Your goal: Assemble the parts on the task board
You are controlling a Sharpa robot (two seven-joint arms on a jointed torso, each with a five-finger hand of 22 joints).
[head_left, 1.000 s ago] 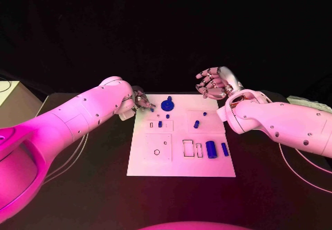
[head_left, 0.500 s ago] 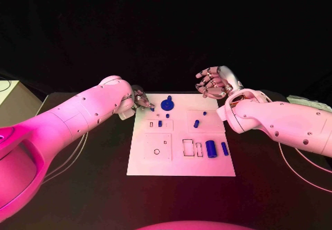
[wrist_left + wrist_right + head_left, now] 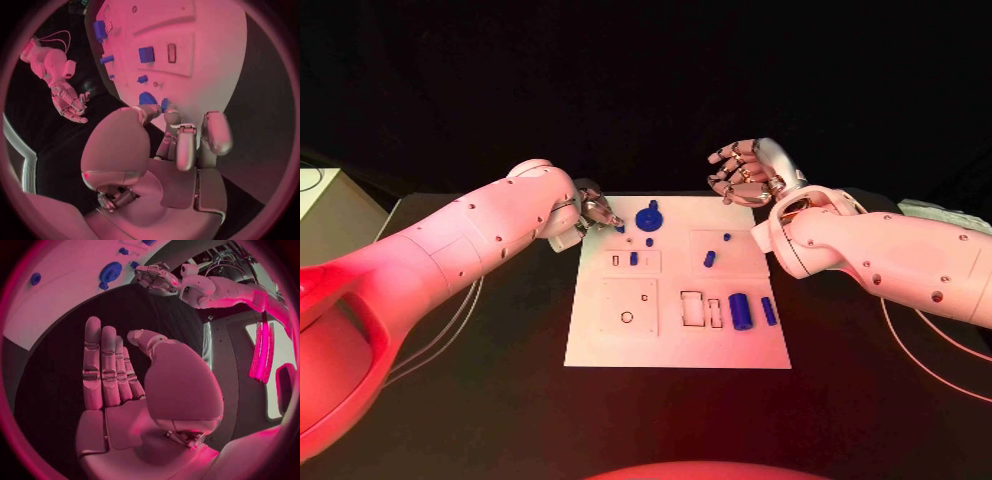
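White rectangular task board [image 3: 678, 330]: unmoved over the last second. Small blue plastic parts [image 3: 740, 311]: unshifted, lying on board. Left hand [image 3: 593, 212]: stays at far-left corner beside the blue disc-shaped part [image 3: 648, 217], fingers curled; hold cannot be told. Right hand [image 3: 750, 172]: still raised, fingers loosely apart, empty. Assembly pending.

Head camera looks steeply down on the whole task board [image 3: 678, 330] from above its near edge, while the left wrist camera sits close behind its hand over the board's far corner and the right wrist camera faces across it, both sharing that far end.
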